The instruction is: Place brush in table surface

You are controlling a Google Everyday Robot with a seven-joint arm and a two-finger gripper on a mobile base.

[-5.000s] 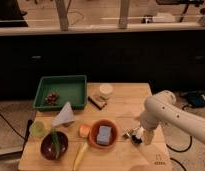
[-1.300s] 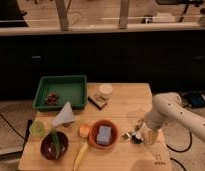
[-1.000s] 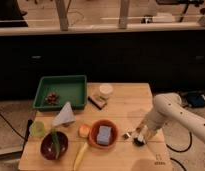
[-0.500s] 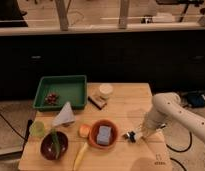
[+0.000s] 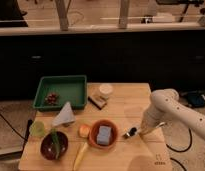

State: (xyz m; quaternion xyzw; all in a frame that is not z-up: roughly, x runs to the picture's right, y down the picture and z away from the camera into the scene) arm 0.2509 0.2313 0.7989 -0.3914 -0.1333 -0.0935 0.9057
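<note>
The brush (image 5: 130, 133) lies low at the table surface (image 5: 123, 107), just right of the orange bowl (image 5: 102, 134). Its dark bristle head points left and its pale handle runs right toward my gripper (image 5: 142, 130). The gripper is at the end of the white arm (image 5: 166, 107), down at the table's right side and right at the brush handle. I cannot tell whether the brush is still held or rests on the wood. The table's dark logo mark (image 5: 157, 162) is at the near right corner.
The orange bowl holds a blue sponge (image 5: 104, 135). A yellow-handled utensil (image 5: 80, 154), a dark bowl (image 5: 53, 145) and a green cup (image 5: 38, 129) stand near left. A green tray (image 5: 61, 92), a white cup (image 5: 105, 90) and a dark block (image 5: 97, 101) are farther back.
The gripper has stayed low beside the orange bowl and shifted only slightly; the brush's dark head now shows just left of it at table level.
</note>
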